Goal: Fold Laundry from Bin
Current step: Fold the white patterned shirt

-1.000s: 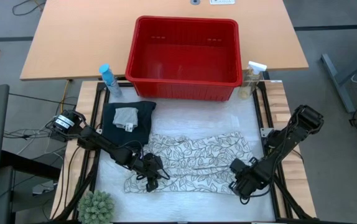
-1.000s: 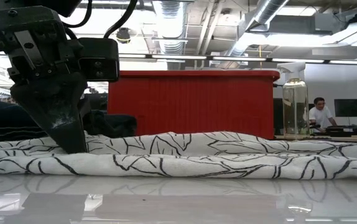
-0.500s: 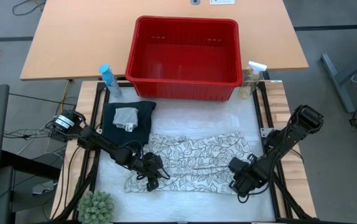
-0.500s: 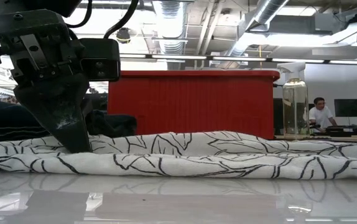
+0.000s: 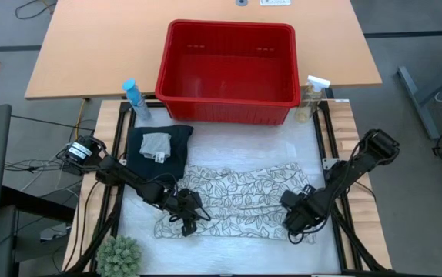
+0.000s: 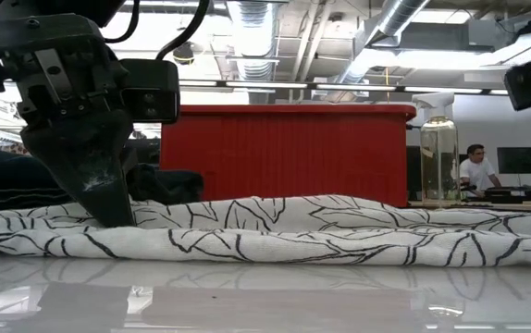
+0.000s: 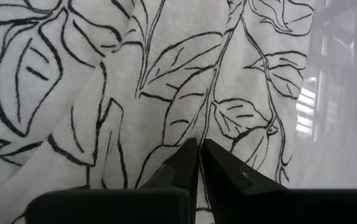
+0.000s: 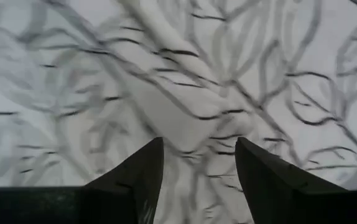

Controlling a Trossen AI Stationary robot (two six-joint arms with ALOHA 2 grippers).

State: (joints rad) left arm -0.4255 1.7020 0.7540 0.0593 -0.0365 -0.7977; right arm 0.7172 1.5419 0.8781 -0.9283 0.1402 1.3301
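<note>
Leaf-print cloth (image 5: 236, 201): white, lying crumpled flat across the table's near half, between both grippers.
Handling: judged light, limp and easily bunched; it will sag from any single hold.
Hold points: best taken at two opposite edges or corners.
Left gripper (image 5: 189, 218): fingers closed together, tips on the cloth's left edge.
Right gripper (image 8: 198, 163): fingers parted, poised over the cloth's right end.
Red bin (image 5: 229, 96): behind, appears empty.
Dark trousers (image 5: 156, 153): folded, left, grey cloth (image 5: 155, 145) on top.

The site was a lab or workshop: exposed ceiling ducts (image 6: 404, 28), strip lights (image 6: 358, 88), and a person at monitors (image 6: 475, 171).
</note>
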